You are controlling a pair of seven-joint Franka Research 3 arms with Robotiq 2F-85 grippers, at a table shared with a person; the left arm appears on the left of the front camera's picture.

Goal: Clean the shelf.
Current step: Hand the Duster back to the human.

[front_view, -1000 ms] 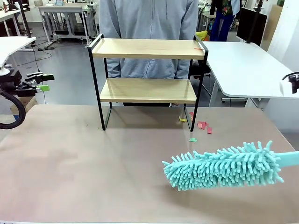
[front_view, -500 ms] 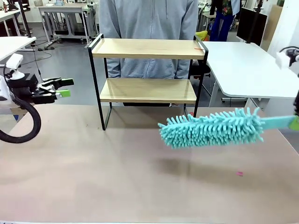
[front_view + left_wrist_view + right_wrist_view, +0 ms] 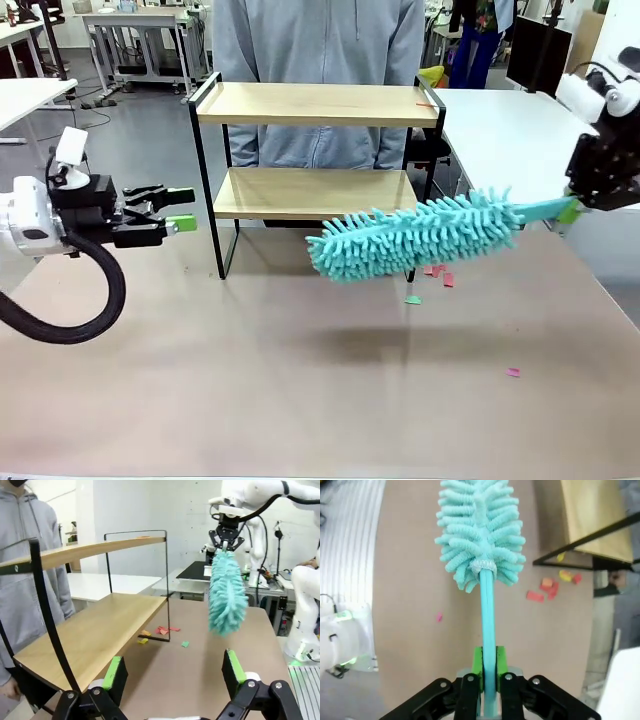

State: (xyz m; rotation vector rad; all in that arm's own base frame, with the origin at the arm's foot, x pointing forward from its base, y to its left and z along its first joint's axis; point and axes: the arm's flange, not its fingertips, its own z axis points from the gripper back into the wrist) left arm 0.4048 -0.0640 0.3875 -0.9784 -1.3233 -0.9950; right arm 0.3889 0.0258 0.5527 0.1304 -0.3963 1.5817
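Two tiers noted on the shelf point(image 3: 315, 150) — light wooden boards in a thin black metal frame, raised rails at both ends, standing upright at the far middle of the brown table point(image 3: 250, 380), directly before the person point(image 3: 320, 40) in a grey hoodie. Both boards look bare apart from a small red mark near the right end of the top board. Open gap between the tiers, clear through from front to back.

Small scraps point(image 3: 432, 270) in red, yellow and green lying on the table just beside the shelf's right leg; one pink scrap point(image 3: 513, 372) well apart, nearer the right front.

Left gripper point(image 3: 180, 222) level with the lower board, just off the shelf's left end, apart from the frame; jaws spread wide, holding nothing. Seen from the left wrist, lower board edge point(image 3: 95, 640) running away on the left, open tabletop to the right.

Right gripper point(image 3: 570, 210) at the right edge of the table, jaws clamped on the teal handle of the duster point(image 3: 410, 238). Fluffy head held off the table, tilted slightly down toward the left, crossing in front of the shelf's right leg and lower right corner — contact with the frame not determinable. Broad bare tabletop in front.
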